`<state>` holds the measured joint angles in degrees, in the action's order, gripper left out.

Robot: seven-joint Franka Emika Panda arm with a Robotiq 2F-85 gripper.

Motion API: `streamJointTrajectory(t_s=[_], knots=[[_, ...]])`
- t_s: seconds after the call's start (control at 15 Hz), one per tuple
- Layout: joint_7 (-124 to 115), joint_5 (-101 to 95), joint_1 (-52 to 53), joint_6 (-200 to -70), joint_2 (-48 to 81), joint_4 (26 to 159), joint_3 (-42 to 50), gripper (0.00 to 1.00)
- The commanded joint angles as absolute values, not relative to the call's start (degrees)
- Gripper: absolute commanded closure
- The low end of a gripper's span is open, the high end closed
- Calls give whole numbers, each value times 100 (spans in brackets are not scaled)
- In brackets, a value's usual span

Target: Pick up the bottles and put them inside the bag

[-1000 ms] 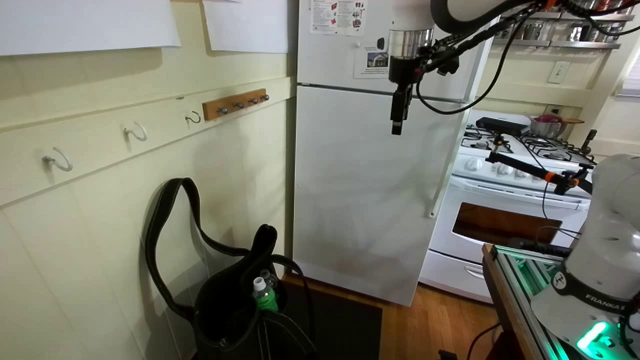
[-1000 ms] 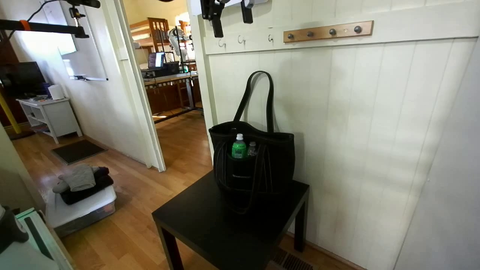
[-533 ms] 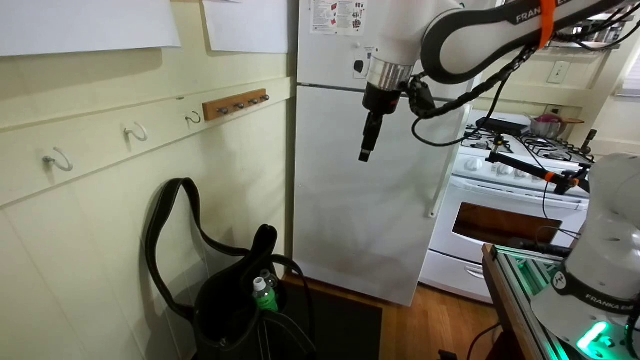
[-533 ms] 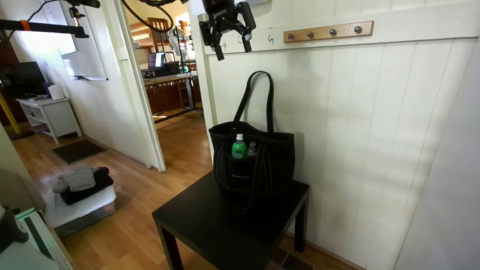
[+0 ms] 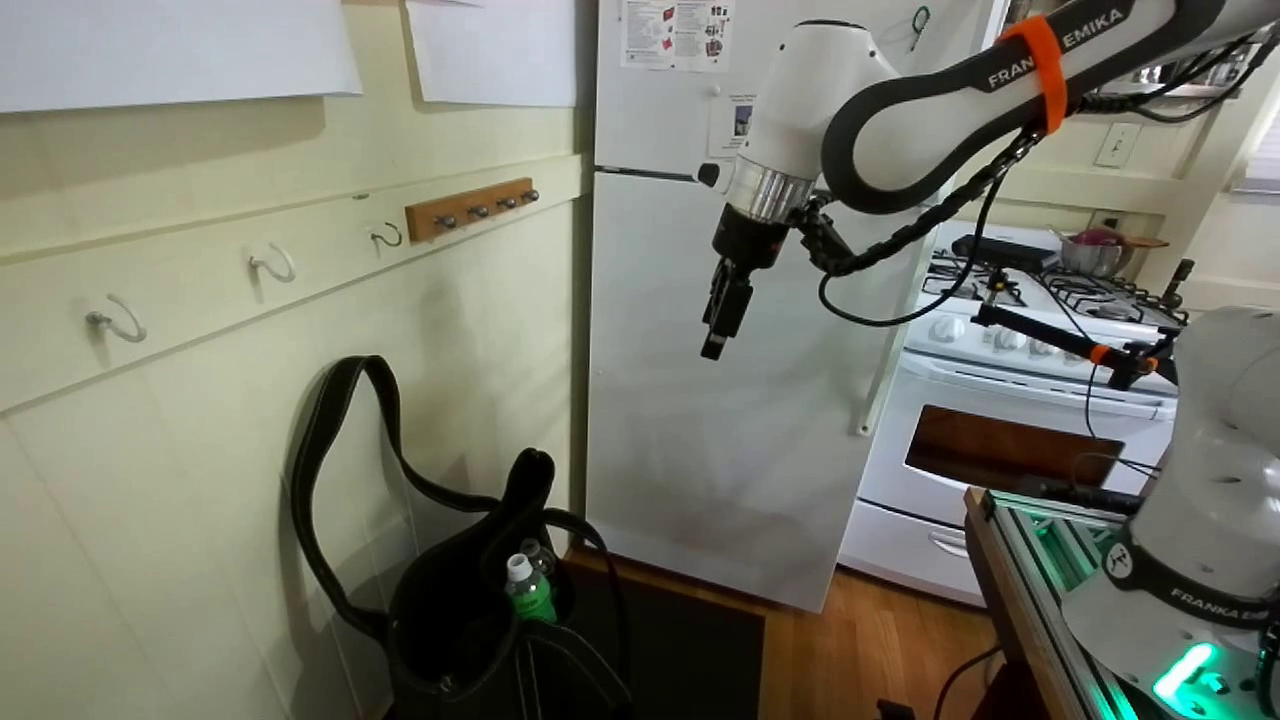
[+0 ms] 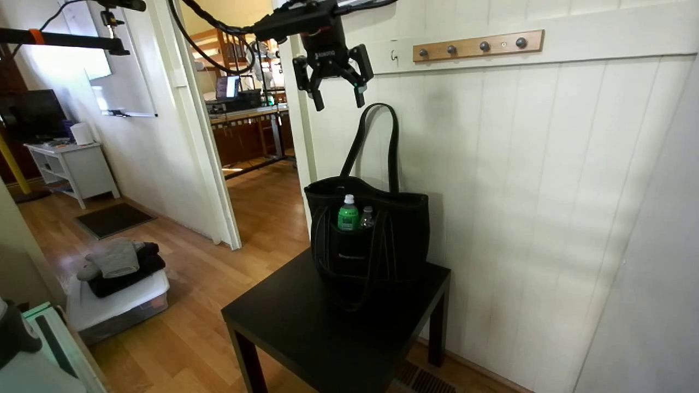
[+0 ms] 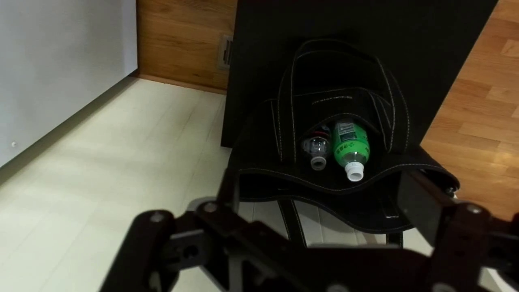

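The black bag (image 5: 450, 655) (image 6: 407, 234) (image 7: 259, 158) stands upright with its mouth open and a tall strap loop. A green bottle (image 5: 534, 600) (image 6: 348, 218) (image 7: 352, 144) with a white cap sits upright in the bag's outer front pocket. A smaller clear bottle (image 5: 538, 554) (image 6: 367, 218) (image 7: 317, 148) is beside it in the same pocket. Their lower parts are hidden. My gripper (image 5: 713, 345) (image 6: 338, 102) (image 7: 322, 190) is open and empty, pointing down, well above the bag. In the wrist view both bottles show between and beyond the fingers.
The bag stands on a low black table (image 6: 306, 322) against the panelled wall (image 6: 519, 191). Hooks and a wooden peg rail (image 5: 470, 210) (image 6: 478, 46) are on that wall. The bag's strap loop (image 5: 330, 430) (image 6: 377, 109) rises below the gripper. A white fridge (image 5: 720, 430) stands close by.
My arm has come down and moved toward the bag, with the gripper tilting. The gripper stays open. The bag and both bottles have not moved.
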<state>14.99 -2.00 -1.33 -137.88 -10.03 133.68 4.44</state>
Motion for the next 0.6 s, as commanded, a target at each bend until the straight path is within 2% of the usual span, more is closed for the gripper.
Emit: streamJointTrajectory(t_s=[0.0,0.53], knots=[[1495,-195,-138,-13772,-1007,13359,429,0],[3268,1446,-10,-13585,734,12419,304,0]])
